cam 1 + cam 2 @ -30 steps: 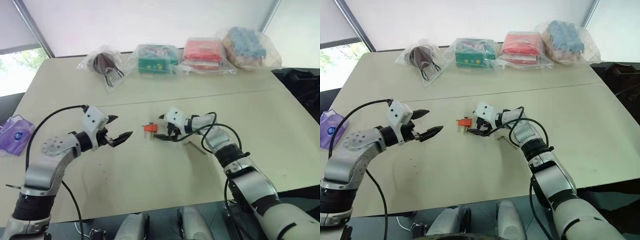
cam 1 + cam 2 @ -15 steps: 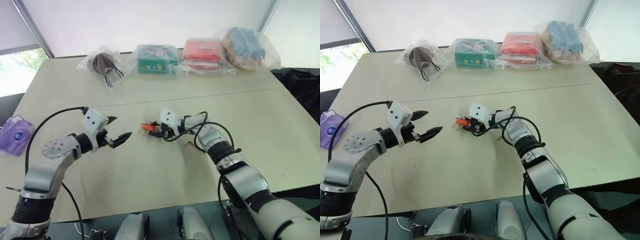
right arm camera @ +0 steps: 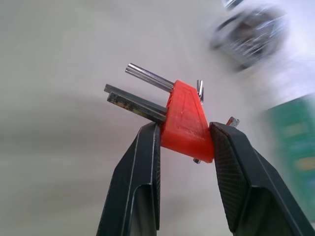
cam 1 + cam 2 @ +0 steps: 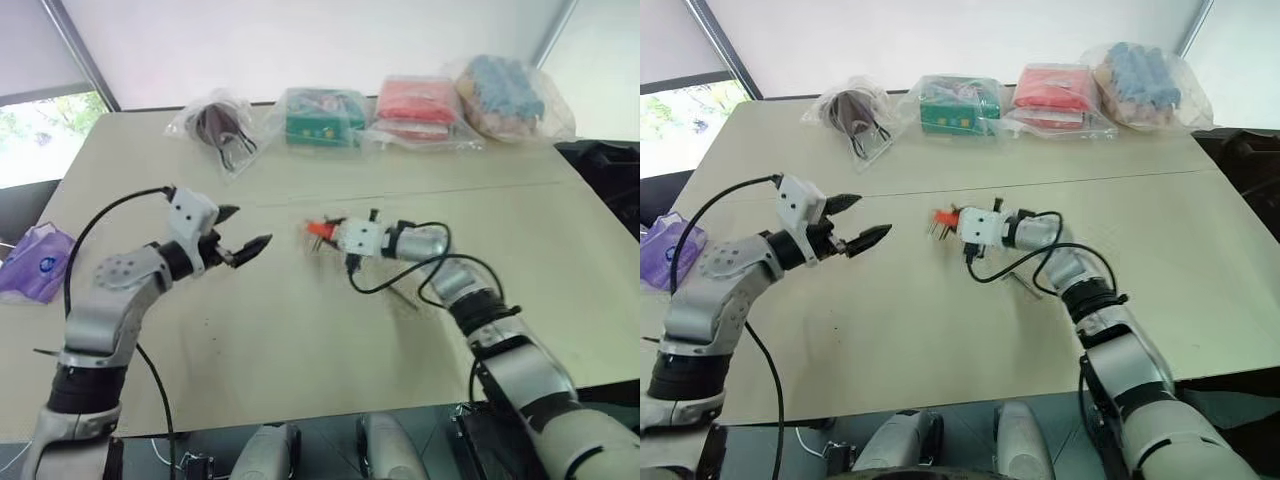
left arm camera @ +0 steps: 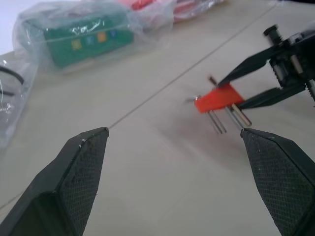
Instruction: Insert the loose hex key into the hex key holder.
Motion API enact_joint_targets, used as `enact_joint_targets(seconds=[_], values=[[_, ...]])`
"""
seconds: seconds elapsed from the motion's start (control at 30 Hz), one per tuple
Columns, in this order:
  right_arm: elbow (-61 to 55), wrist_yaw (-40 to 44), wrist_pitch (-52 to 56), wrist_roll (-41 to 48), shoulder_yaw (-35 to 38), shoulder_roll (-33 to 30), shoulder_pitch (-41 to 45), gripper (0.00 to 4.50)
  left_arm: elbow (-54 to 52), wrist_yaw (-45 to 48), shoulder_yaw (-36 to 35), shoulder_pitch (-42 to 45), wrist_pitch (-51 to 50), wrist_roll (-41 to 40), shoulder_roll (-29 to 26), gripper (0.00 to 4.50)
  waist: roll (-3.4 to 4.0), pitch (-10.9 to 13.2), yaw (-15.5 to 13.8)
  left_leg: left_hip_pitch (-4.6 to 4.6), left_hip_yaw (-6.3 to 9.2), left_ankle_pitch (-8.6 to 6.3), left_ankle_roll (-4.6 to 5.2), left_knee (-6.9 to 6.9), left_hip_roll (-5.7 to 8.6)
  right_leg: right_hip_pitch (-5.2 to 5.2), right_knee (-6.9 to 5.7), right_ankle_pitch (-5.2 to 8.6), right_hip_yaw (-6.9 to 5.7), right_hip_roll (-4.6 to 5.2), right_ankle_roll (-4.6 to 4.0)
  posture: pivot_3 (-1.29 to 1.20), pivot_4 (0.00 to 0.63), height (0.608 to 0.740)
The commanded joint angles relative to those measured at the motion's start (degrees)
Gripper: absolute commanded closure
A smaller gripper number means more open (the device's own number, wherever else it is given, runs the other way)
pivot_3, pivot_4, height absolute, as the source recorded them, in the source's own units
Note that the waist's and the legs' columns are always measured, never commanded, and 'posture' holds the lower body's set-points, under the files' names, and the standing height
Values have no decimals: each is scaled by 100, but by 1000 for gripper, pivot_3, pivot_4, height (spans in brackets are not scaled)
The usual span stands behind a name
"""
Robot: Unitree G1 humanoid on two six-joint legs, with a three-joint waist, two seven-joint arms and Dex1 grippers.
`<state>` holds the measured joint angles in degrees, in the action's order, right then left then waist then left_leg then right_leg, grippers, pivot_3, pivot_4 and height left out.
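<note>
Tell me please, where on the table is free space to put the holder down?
Bare table lies in front of both grippers, toward the near edge, and also between the left gripper and the holder held by the right gripper. Crowded: the far edge, with the bagged packets; the loose hex key lies beside the right arm.

Right tool (image 3: 184, 135) with both black fingers (image 3: 142, 167) pressed on the orange-red hex key holder (image 3: 186, 120), lifted above the pale desk (image 3: 59, 162). Metal keys (image 3: 140, 101) project sideways from the block; blurred bagged items lie behind.

Orange-red hex key holder (image 3: 186, 120), black-fingered gripper (image 3: 183, 142)
</note>
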<state>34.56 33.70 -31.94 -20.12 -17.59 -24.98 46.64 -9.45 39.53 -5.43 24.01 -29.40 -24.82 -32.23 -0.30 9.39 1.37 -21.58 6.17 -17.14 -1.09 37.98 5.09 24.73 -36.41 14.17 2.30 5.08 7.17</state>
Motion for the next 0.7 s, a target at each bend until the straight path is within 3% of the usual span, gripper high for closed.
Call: enact_joint_targets(seconds=[0.03, 0.27, 0.43, 0.7], values=[[-763, -1152, -1235, -903, 79, -394, 238, 3540, 224, 107, -137, 615, -230, -462, 230, 0, -1, 1, 0, -1, -1, 1, -1, -1, -1, 3, -3, 0, 0, -1, 0, 0, 150, 740], [-1402, -2449, -1961, -1836, 222, -770, 330, 3540, 817, 491, -341, 1728, -1360, -1676, 619, 0, -6, 3, -14, -2, -4, 3, -5, 1, -1, 5, -7, 0, 3, -3, 0, 0, 150, 740], [-1765, -2725, -2245, -1999, 205, -862, 340, 3540, 1232, 762, -476, 2235, -2114, -2311, 617, 0, -7, 3, -5, -2, -3, 4, -6, 2, -1, 5, -8, 0, 3, -5, 0, 0, 150, 740], [-1938, -2892, -2332, -2136, 240, -903, 386, 3540, 1333, 1024, -436, 2372, -2530, -2564, 493, 0, -7, 3, 2, -2, -1, 6, -8, 2, -1, 5, -9, 0, 4, -7, 0, 0, 150, 740]])
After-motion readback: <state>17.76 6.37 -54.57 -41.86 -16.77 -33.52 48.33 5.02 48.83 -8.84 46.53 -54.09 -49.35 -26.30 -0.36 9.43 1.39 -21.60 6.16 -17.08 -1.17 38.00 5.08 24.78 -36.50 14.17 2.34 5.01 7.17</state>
